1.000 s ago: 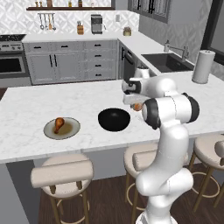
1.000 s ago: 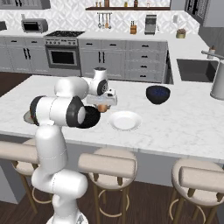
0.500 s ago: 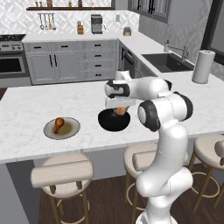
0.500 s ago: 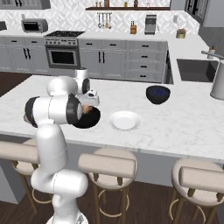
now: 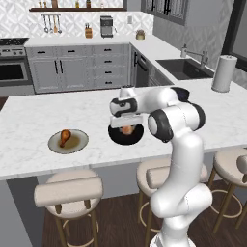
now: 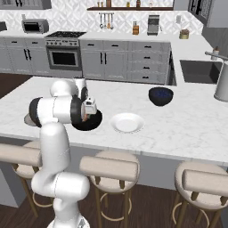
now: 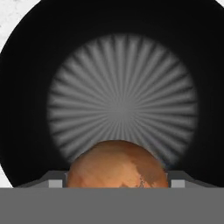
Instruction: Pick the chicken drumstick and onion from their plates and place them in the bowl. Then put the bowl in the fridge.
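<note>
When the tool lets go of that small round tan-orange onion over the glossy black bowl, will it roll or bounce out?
The small round tan-orange onion, held in the tool, is ball-shaped, so it will probably roll a little on landing. The glossy black bowl looks deep, with the onion held over its middle, so its walls should likely keep it in.

Glossy white rounded arm segments, dark joint rings, bulbous white base.

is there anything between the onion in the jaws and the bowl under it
Nothing visible. In the hand view the onion sits between the jaws right over the black bowl, whose ribbed bottom is bare. From the left base view the gripper hangs just above the bowl. The chicken drumstick lies on its plate, off to the side.
</note>
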